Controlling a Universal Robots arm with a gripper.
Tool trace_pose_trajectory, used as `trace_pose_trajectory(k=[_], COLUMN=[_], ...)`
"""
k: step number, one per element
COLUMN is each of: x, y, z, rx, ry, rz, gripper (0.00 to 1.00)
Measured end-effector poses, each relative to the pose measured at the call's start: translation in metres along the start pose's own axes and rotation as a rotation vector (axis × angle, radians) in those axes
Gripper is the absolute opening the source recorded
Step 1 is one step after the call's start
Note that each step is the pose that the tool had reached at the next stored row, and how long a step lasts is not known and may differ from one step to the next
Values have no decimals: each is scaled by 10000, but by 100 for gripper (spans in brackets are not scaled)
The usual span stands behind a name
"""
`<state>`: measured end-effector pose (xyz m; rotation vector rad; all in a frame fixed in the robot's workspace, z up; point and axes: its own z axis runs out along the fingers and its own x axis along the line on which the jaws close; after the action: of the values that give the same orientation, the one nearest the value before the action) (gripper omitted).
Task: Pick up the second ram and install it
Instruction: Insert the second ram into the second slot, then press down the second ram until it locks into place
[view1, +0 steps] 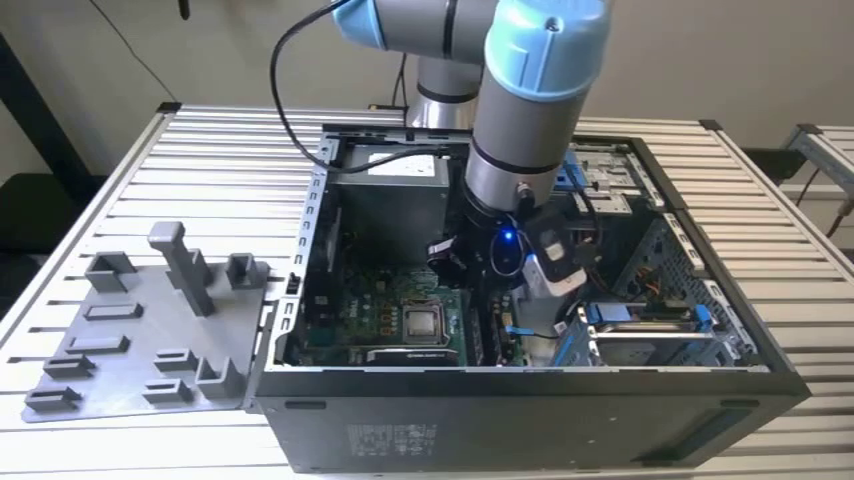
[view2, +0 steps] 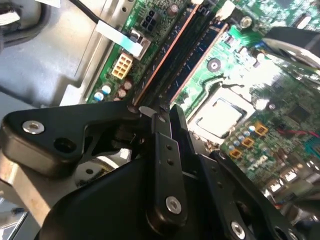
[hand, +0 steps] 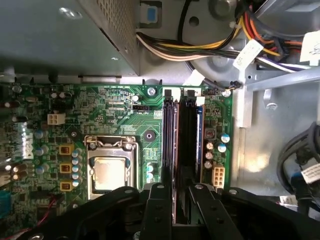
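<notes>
The arm reaches down into the open computer case (view1: 534, 400), which sits on the ribbed metal surface (view1: 134, 180) beside a grey plastic holder tray (view1: 147, 340). In the first wrist view the pincer (hand: 175, 200) hangs right over the memory slots (hand: 187, 135) on the green motherboard (hand: 115, 110), its black fingers (hand: 156, 205) drawn close around a thin strip seen edge-on. That strip looks like the second ram (hand: 174, 150), a slim dark board with a coppery edge, standing in line with a slot next to the blue-tinted rail. In the second wrist view the same stick (view2: 167, 55) runs away from the pincer (view2: 160, 117) along the long black rails. So the pickup appears done and the stick is at or in its slot; whether it is fully seated cannot be told. The square metallic processor socket (hand: 109, 167) lies just beside
</notes>
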<state>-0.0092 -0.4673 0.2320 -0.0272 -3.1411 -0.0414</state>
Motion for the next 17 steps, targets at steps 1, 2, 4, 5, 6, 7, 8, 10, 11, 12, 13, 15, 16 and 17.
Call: trace_pose_trajectory(k=[1, 2, 4, 5, 6, 7, 8, 10, 11, 12, 13, 15, 16, 17], x=[0, 0, -1, 0, -1, 0, 0, 0, 0, 0, 0, 0, 0, 0], y=[1, 2, 4, 4, 4, 4, 4, 4, 4, 4, 4, 4, 4, 4], z=[-44, -88, -127, -127, -129, -132, -133, -137, -138, -139, -141, -147, -152, -153], rx=[-2, 1, -1, -4, -5, -1, -2, -1, -1, -2, -1, 0, -1, -1], ry=[1, 2, 1, 1, 0, 1, 0, 1, 1, 1, 1, 1, 1, 1], rz=[0, 0, -1, 0, 0, 0, 0, 0, 0, -1, 0, 0, 0, 0], gripper=[22, 22, 22, 22, 22, 22, 20, 11, 11, 11, 11, 11, 11, 11])
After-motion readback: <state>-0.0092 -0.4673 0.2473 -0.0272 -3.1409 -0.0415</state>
